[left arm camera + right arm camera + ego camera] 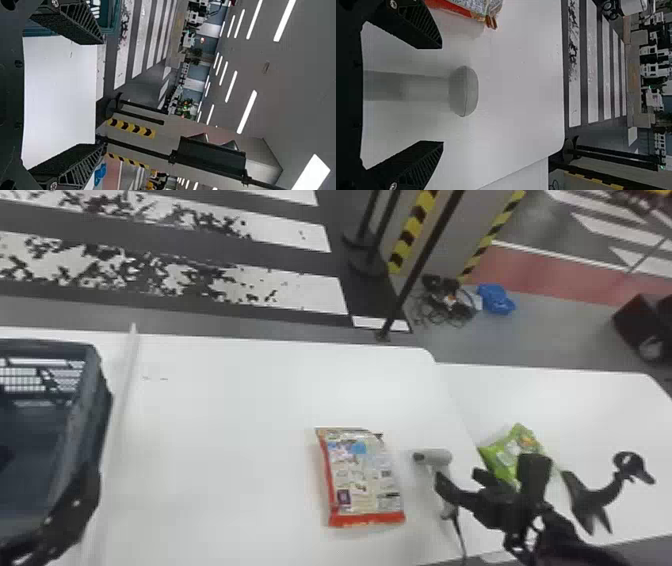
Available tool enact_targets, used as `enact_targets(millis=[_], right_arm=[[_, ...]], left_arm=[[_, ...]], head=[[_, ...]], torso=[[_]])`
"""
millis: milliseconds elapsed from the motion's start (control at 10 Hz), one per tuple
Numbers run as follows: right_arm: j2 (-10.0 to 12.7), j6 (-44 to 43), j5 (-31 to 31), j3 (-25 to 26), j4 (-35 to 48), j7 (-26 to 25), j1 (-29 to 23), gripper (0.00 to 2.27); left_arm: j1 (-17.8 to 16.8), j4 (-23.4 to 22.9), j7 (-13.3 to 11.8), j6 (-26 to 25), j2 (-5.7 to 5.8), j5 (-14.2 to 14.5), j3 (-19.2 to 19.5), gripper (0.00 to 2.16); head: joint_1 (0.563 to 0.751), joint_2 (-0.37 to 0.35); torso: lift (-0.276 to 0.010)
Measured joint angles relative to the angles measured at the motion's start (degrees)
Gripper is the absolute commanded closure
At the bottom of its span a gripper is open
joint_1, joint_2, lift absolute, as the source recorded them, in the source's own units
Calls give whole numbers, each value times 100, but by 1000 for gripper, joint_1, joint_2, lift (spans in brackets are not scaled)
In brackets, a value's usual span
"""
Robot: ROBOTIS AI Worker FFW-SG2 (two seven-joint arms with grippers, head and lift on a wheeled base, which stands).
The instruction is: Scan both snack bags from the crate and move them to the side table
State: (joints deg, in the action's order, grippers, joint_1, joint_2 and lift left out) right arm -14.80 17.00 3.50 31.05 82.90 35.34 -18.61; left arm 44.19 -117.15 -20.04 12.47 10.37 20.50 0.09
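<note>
Right gripper point(441, 94) over scanner point(463, 91), unscanned status of bag unconfirmed

Right gripper: fingers spread, nothing between the pads. Scanner handle runs lengthwise in the gap, parallel to the fingers, table surface visible either side. Remaining height above it: cannot tell. Probable move: close across the handle; squeezing now, if too high, would miss it.

Scanner lies on the main table point(225, 450), head toward the robot's left, handle running back toward the robot.

Red-edged snack bag point(362, 477) lies flat just left of the scanner, long axis roughly fore-and-aft. The scanner head points its way, so a short leftward shift should suffice for a scan. Right arm is the nearer one.

Green snack bag point(505, 447) rests on the side table point(560, 395), right of the scanner, partly behind the right gripper in the head view.

Farther off: left gripper point(103, 94), fingers wide apart, empty, at the robot's left by the crate point(97, 390).
</note>
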Motion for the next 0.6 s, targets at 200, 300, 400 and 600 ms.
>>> enact_targets(millis=[200, 300, 400, 600], right_arm=[[-71, -119, -8, -34, -358, 58, 143, 66], [-80, -136, -10, -86, -438, 65, 172, 76], [-93, -139, -20, -122, -555, 88, 240, 110], [-151, -139, -87, -187, -888, 113, 418, 221]], left_arm=[[11, -39, 0, -19, 0, -16, 8, 66], [13, -49, 0, -27, -2, -26, 8, 66], [14, -52, 0, -31, -6, -35, 8, 66], [12, -53, 0, -31, -4, -37, 9, 66]], head=[[695, -350], [695, -350], [695, -350], [695, -350]], torso=[[-29], [-29], [-29], [-29]])
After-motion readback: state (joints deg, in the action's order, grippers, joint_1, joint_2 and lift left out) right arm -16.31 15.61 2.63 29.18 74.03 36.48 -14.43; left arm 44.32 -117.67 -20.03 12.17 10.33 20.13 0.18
